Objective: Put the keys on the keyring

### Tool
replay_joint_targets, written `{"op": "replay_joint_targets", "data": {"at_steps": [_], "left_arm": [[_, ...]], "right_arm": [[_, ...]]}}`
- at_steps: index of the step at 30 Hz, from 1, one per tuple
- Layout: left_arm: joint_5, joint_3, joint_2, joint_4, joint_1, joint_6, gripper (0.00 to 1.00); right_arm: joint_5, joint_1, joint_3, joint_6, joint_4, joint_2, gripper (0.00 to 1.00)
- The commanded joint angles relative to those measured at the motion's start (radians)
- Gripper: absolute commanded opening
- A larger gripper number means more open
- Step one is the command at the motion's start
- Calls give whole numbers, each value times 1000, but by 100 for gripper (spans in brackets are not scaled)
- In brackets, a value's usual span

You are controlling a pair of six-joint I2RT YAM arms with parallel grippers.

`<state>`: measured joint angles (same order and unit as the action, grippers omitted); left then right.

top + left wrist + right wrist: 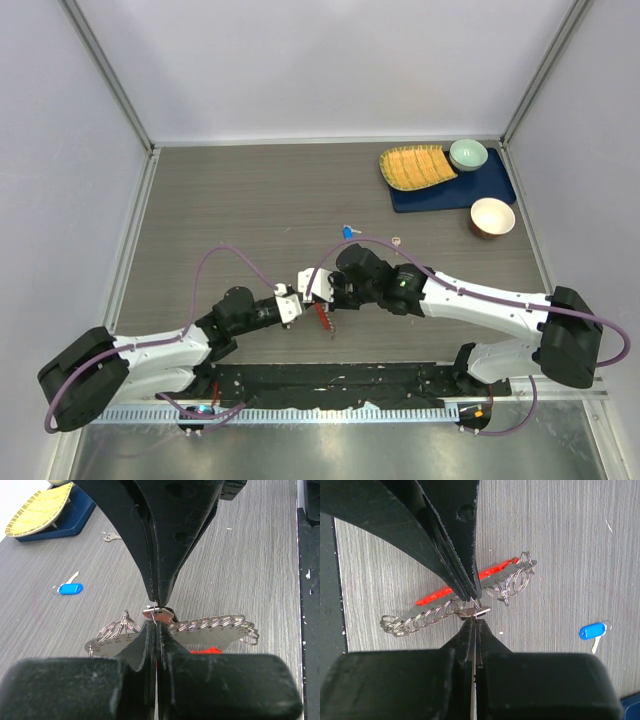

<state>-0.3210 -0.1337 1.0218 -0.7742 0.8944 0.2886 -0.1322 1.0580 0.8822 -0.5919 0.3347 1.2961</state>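
The keyring (pixel 435 614) is sitting right at the meeting point of the two arms. The left gripper (pixel 152 626) and the right gripper (pixel 472 622) are coming at it from opposite sides, tip to tip, and both pairs of jaws are pressing fully closed. A small metal piece (pixel 159 614) is showing between the tips, touching the keyring's row of split rings. Whether it is a key or one of the rings, and which jaws are pinching it, I cannot tell.

The keyring's long axis, with the red fob (pixel 492 572) lying along it, is running crosswise to the line the two grippers are making, so rings are spreading out to either side of the jaws. Neither arm is nearer; both are at the keyring already.

The blue-headed key (pixel 592 631) is lying loose beyond the keyring, well apart from it, and the plain silver key (pixel 110 536) is lying farther off again. No red or black key is showing.

The desk (pixel 250 200) is looking like grey wood-grain, flat and matt, with pale walls closing it in. A blue tray (pixel 480 192) carrying a woven yellow plate (pixel 417 167) is resting far from the keyring, towards the back right corner.
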Motion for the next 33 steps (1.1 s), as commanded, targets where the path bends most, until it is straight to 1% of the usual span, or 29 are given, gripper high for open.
{"op": "replay_joint_targets", "data": {"at_steps": [1, 9, 15, 23, 28, 33], "left_arm": [[23, 5, 18, -82, 6, -16, 0], [46, 17, 47, -132, 5, -29, 0], [60, 32, 89, -194, 5, -46, 0], [74, 36, 96, -206, 3, -48, 0], [45, 42, 92, -227, 3, -55, 0], [19, 48, 93, -260, 3, -62, 0]], "right_arm": [[31, 7, -3, -29, 0, -21, 1], [57, 5, -9, -36, 13, -35, 1], [36, 4, -14, -39, 20, -60, 1], [5, -4, -14, -37, 41, -101, 1], [17, -6, -20, -45, 30, -57, 1], [6, -10, -43, -43, -37, -38, 1]]}}
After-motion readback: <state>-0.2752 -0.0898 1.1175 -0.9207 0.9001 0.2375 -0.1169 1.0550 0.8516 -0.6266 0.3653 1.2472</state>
